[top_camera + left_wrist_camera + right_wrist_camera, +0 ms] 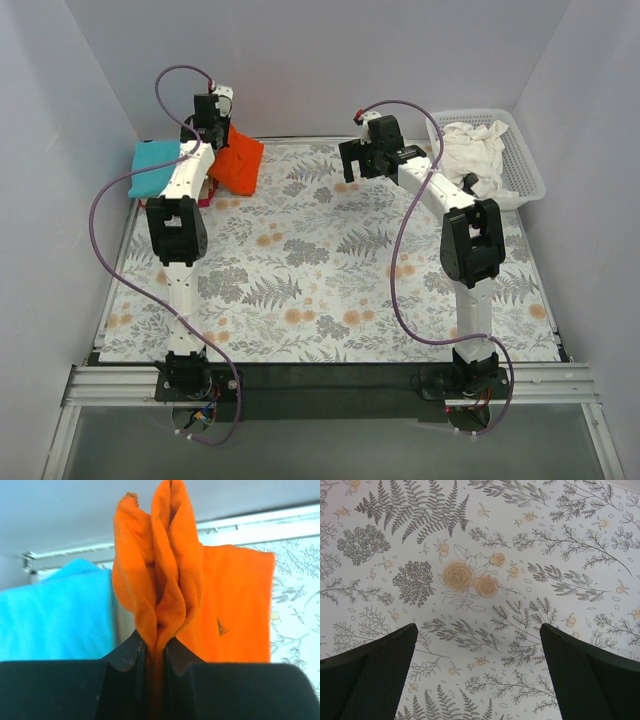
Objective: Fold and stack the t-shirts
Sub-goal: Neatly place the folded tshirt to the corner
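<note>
Backdrop: plain white walls point(330, 60) close round the table on three sides, and a metal rail point(330, 385) runs along the near edge.
Surface: the cover point(330, 270) lies flat. It is pale grey, printed with dark ferns, fine sprigs and soft orange roses.
Held cloth: the orange shirt point(170, 570) is a bright, matt, soft knit. A bunched fold stands up in two rounded ridges with a deep crease between them. The rest hangs behind as a flat panel with a straight side edge.
Place: it is held up at the far left of the table, just beside the teal shirt point(158, 168). Whether its lower edge rests on the cover cannot be told.
Mark: a small dark triangular spot sits on the orange panel, too small to read.
Teal: smooth and laid flat in the far left corner, with the left arm crossing above it.
White: the white shirt point(472, 150) is a crumpled, creased heap inside the basket point(528, 180).
Basket make: white plastic lattice, rectangular, set in the far right corner.
Left: the left gripper point(154, 647) is black and narrow, with the orange fold pinched between its tips.
Right: the right gripper point(477, 630) has fingers point(375, 675) with a fine mesh texture, spread wide with nothing between them. It hangs above the roses.
Cables point(105, 205): purple, looping along each arm.
</note>
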Action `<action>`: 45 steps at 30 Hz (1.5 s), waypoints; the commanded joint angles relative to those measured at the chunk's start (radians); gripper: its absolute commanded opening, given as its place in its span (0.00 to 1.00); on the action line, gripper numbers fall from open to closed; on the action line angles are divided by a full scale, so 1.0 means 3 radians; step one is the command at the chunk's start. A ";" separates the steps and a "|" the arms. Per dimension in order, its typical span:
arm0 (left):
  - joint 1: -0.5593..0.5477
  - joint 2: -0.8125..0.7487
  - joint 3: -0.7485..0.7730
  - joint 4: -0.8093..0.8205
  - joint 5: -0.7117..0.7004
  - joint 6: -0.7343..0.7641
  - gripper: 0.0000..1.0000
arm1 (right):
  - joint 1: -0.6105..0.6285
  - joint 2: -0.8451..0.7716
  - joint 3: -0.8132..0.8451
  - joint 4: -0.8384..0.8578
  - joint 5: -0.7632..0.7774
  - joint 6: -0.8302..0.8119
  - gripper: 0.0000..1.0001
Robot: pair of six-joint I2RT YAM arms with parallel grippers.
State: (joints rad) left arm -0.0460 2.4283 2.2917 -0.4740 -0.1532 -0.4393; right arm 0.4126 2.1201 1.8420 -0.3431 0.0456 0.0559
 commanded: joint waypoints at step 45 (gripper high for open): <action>0.0332 -0.0992 -0.0307 0.0235 0.0117 0.0661 0.00 | 0.0000 -0.0225 -0.0045 0.0131 -0.0014 -0.0089 0.98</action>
State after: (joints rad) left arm 0.0463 2.2456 2.1990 -0.4038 -0.1230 -0.2409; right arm 0.4126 2.1082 1.8347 -0.3397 0.0452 0.0444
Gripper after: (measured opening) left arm 0.118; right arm 0.984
